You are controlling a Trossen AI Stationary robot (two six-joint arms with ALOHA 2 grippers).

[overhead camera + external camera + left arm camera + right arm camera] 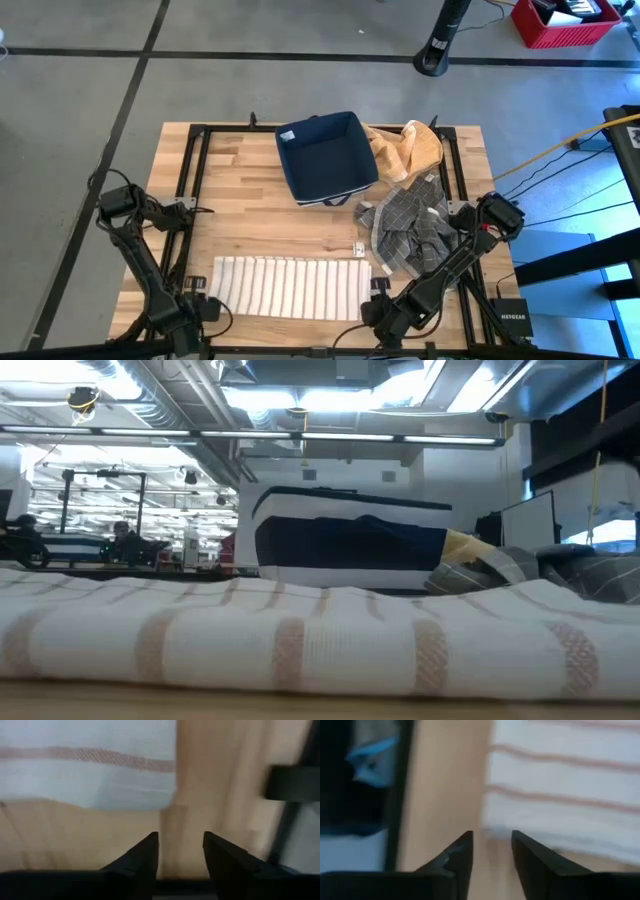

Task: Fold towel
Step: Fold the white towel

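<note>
A white towel with brownish stripes (pixel 290 288) lies flat as a long band along the table's near edge. It fills the foreground of the low view (pixel 300 640). My left gripper (pixel 205 308) stands just off the towel's left end, pointing down. In its wrist view the left gripper (pixel 180 840) is open over bare wood, with the towel's corner (pixel 85 770) ahead of it. My right gripper (pixel 378 300) stands off the towel's right end. In its wrist view the right gripper (pixel 491 837) is open, and the towel's edge (pixel 570 795) lies just beyond the fingertips.
A navy fabric bin (pixel 325 157) stands at the table's far middle, with a tan cloth (pixel 405 150) to its right. A grey checked cloth (pixel 410 230) lies heaped at the right, close to my right arm. Black frame rails (pixel 195 170) run along the table's sides.
</note>
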